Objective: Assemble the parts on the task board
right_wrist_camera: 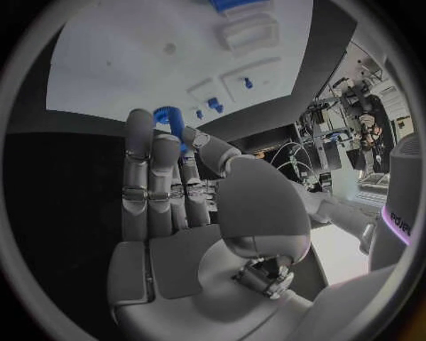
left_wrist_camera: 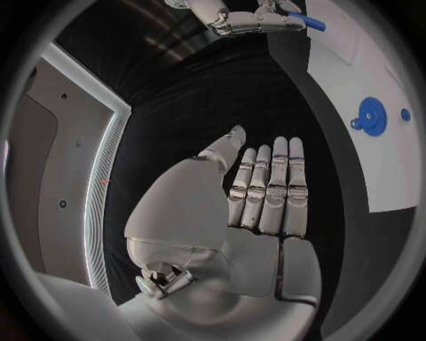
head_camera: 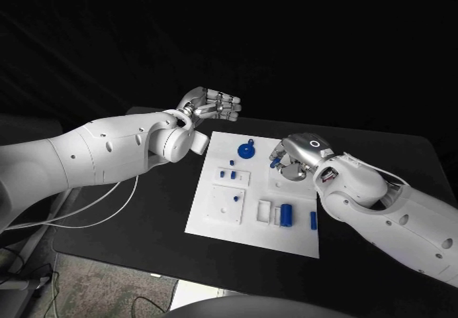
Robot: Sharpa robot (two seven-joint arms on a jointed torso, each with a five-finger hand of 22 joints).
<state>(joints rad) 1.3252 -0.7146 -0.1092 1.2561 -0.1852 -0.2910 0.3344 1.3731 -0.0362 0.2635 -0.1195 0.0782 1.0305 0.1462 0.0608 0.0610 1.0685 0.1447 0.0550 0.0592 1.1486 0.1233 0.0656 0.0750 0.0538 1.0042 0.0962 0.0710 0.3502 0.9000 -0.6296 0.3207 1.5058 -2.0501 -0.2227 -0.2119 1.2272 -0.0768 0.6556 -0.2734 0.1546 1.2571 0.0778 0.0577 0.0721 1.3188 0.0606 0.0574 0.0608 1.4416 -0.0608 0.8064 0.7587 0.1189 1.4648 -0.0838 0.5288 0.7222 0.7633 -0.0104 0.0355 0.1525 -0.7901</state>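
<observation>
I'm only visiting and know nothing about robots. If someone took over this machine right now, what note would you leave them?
Left hand: holds nothing, fingers straight, raised beside the far left corner of the white task board.
Right hand: over the board's far right part, pinching a small blue peg.
On the board: a round blue gear, two short blue pegs in a small white block, and two blue cylinders nearer the robot.
Left to do: seat the held peg. The cylinders look loose, so they probably come next.

R hand [head_camera: 289, 161] hiding board [head_camera: 215, 218] part
</observation>
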